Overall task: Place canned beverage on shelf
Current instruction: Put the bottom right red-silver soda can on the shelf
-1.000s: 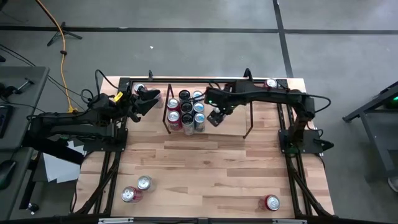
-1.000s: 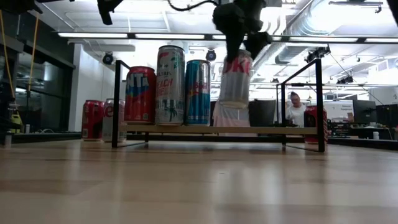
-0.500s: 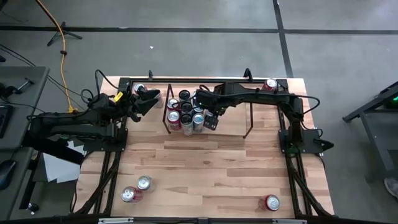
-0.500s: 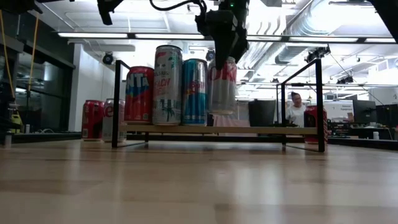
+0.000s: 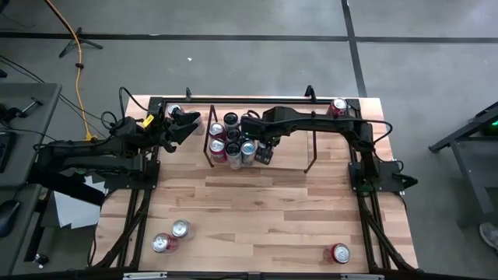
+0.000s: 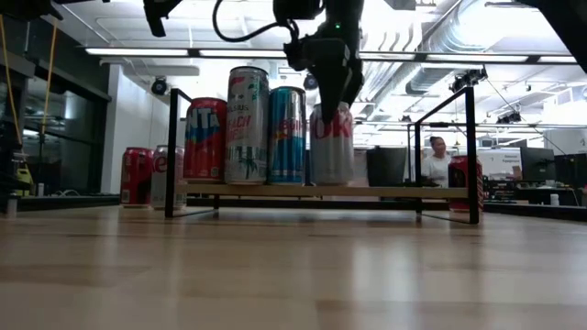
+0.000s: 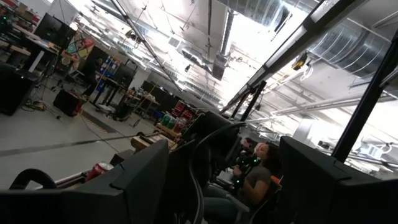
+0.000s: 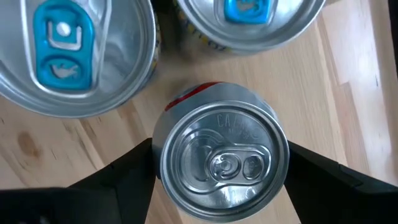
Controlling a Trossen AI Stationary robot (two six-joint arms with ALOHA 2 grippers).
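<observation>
The silver-and-red can (image 6: pixel 331 145) stood upright on the shelf (image 6: pixel 385 192), just beside a blue-and-silver can (image 6: pixel 291 136) at the end of the row. The right gripper (image 5: pixel 262 148) clasped it from above, its fingers (image 8: pixel 124 169) pressed to either side of the lid. The sound way to release seemed to be parting the fingers evenly and rising straight up, clear of the neighbouring cans. The left gripper (image 5: pixel 185 124) waited, fingers apart, at the table's far left edge.
</observation>
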